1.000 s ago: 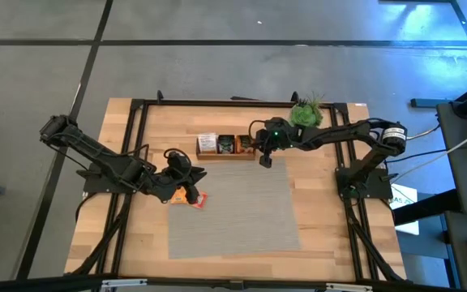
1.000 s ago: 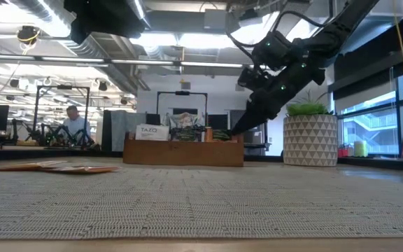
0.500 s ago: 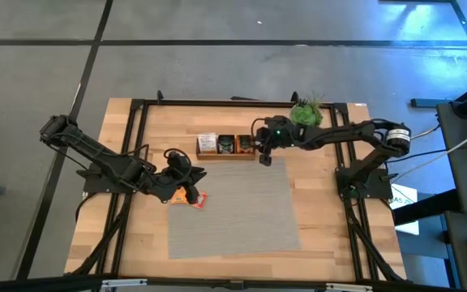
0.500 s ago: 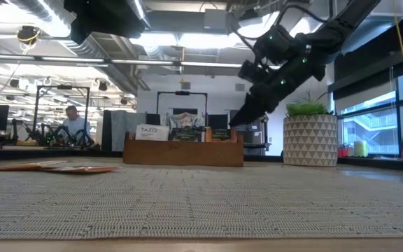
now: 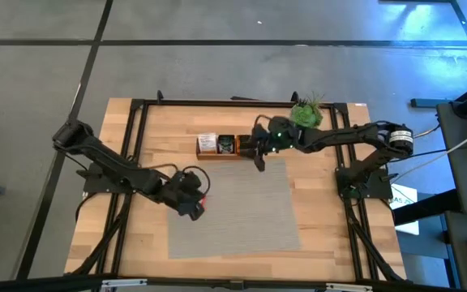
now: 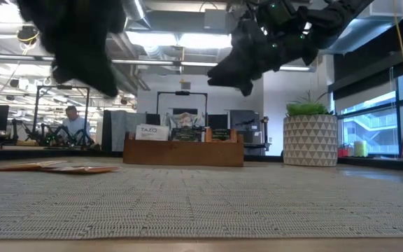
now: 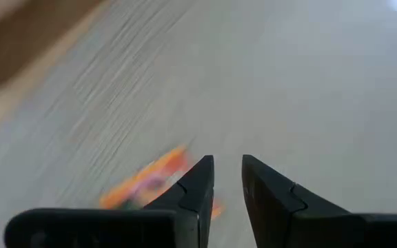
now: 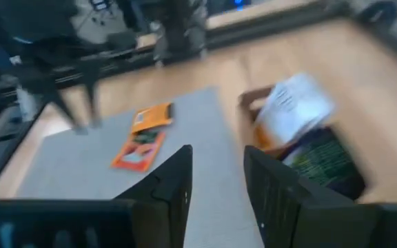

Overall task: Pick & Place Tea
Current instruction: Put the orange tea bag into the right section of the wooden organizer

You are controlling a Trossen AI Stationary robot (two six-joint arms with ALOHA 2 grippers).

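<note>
Most of the tea is seen already sorted into the wooden tray (image 5: pixel 227 146) at the back of the bench (image 5: pixel 136 122): white, dark and orange sachets (image 6: pixel 182 133) stand upright in its compartments. Two orange sachets (image 8: pixel 143 135) are left lying flat at the near-left edge of the grey mat (image 5: pixel 242 203), touching or overlapping each other. By this reckoning the job is judged well advanced but unfinished, with those two still to be carried across.

The left end effector (image 5: pixel 194 203) is held low over the mat just beside the loose sachets; its fingers (image 7: pixel 197 182) are set a narrow gap apart and nothing is gripped between them. The right end effector (image 5: pixel 259 159) is raised above the mat's far edge, just beside the tray's right end, its fingers (image 8: pixel 174 180) likewise slightly parted and empty. A potted plant (image 5: pixel 306 112) is seen to the right of the tray, and a person (image 6: pixel 73 126) is visible in the room beyond the bench.
</note>
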